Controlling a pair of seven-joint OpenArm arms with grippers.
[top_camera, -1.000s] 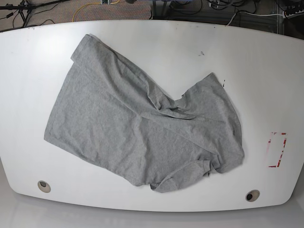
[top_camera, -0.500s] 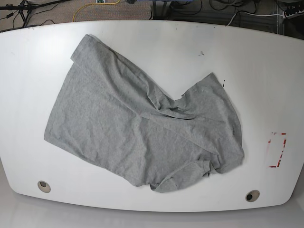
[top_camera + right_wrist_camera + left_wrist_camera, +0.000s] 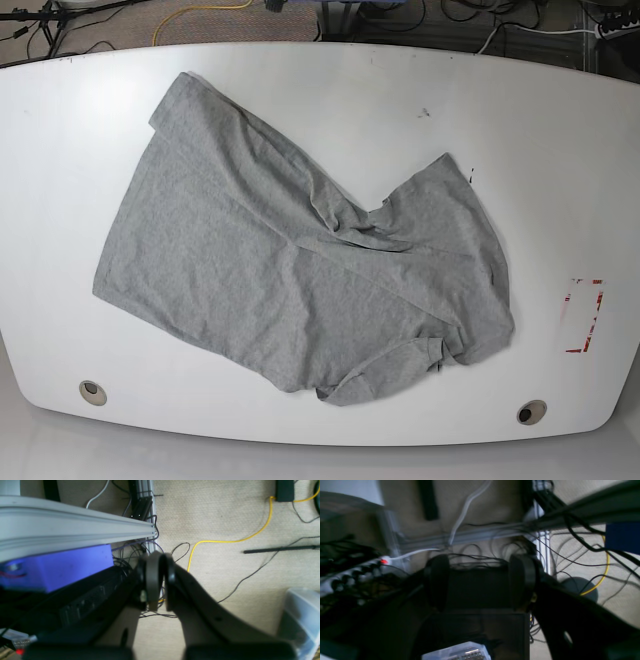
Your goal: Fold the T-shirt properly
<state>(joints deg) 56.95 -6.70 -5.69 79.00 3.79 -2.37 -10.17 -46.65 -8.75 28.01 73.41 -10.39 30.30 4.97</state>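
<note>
White and broad, the table point(image 3: 560, 150) fills the base view; its far edge curves against a floor strewn with cables, and two round grommets sit near its front edge, one at the left point(image 3: 92, 392) and one at the right point(image 3: 531, 411); a red-marked rectangle point(image 3: 584, 316) lies on the surface toward the right side. Spread across the middle of the table is the T-shirt point(image 3: 270, 260), heather grey with its plain side up; it lies askew, the wide hem end toward the left and rear, the fabric bunched into creases near the centre where a fold rises, and one sleeve curls under at the front edge; no lettering shows. Neither arm appears in the base view; both wrist cameras look down at carpet beside the table. In the left wrist view the left gripper point(image 3: 480, 585) hangs over a dark box and tangled black cables, its two dark fingers point(image 3: 437, 580) standing apart with nothing between them; a yellow cable point(image 3: 602, 577) loops at the right. In the right wrist view the right gripper point(image 3: 160, 580) has its fingers pressed together, empty, above beige carpet; the same yellow cable point(image 3: 225, 541) runs across the floor, and a blue block point(image 3: 57, 565) sits under an aluminium rail at the left.
</note>
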